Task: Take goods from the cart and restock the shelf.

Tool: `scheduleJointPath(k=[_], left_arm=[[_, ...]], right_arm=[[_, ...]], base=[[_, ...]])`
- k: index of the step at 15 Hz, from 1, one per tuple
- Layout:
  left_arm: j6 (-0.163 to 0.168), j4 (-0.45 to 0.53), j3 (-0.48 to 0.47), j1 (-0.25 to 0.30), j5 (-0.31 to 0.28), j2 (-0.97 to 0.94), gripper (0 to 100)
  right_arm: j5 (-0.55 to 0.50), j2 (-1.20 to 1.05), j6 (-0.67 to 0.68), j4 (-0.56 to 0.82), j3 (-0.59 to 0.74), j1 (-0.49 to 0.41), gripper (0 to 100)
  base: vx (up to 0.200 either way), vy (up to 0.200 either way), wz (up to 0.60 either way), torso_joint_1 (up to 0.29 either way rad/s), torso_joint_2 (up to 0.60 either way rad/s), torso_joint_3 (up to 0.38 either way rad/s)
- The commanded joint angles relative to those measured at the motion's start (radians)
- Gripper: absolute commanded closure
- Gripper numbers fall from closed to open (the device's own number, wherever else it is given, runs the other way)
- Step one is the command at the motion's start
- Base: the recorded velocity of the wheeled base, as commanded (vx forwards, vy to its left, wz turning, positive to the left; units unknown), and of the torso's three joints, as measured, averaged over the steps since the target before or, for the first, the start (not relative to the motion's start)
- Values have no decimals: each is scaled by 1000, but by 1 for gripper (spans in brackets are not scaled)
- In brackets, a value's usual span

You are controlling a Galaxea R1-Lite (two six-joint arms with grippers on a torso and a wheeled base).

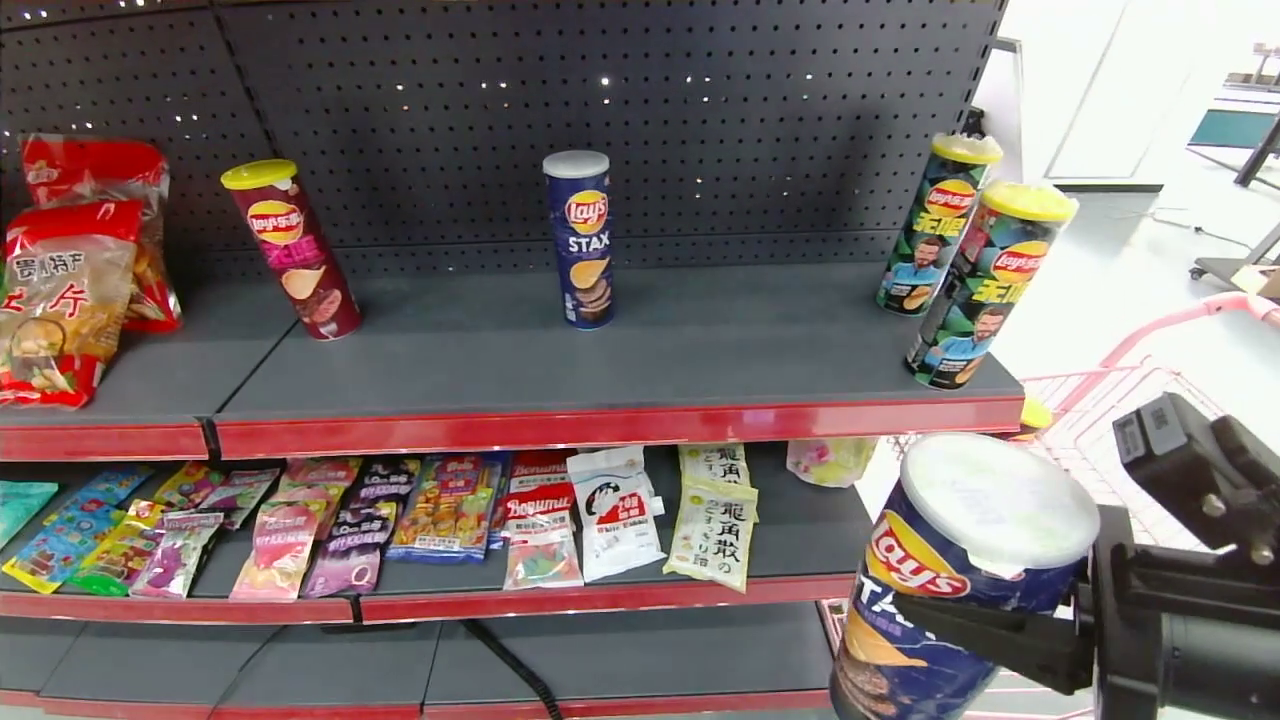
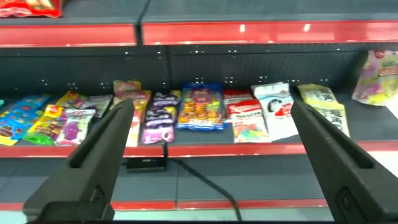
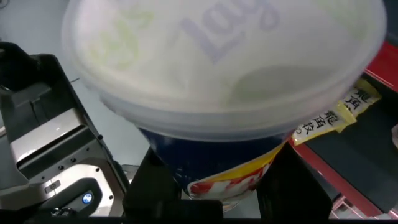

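My right gripper (image 1: 985,625) is shut on a dark blue chip can (image 1: 935,590) with a white lid (image 3: 224,56), held upright at the lower right, in front of the shelf's right end and beside the pink cart (image 1: 1150,385). On the top shelf (image 1: 620,375) stand a maroon can (image 1: 295,250), a matching blue can (image 1: 580,240) and two green cans (image 1: 965,260). My left gripper (image 2: 211,168) is open, its fingers (image 2: 93,162) spread wide and empty, facing the snack packets (image 2: 199,109) on the lower shelf.
Red snack bags (image 1: 70,270) lean at the top shelf's left end. The middle shelf (image 1: 600,595) holds a row of flat snack packets (image 1: 450,510). A black cable (image 1: 510,670) runs across the bottom shelf. Wide gaps lie between the cans on the top shelf.
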Motion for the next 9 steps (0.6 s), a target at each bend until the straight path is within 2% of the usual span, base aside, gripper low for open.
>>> scheduleJointPath(k=[1, 5, 9], left_arm=[[0, 0, 0, 1, 0, 1, 0], [0, 0, 0, 1, 2, 1, 0], [1, 0, 0, 1, 0, 1, 0]], right_arm=[[1, -5, -6, -1, 13, 2, 100], [71, -25, -20, 0, 26, 7, 100], [75, -25, -52, -1, 37, 7, 100]], base=[[0, 0, 0, 0, 0, 0], [0, 0, 0, 0, 0, 0], [200, 0, 0, -10, 1, 4]])
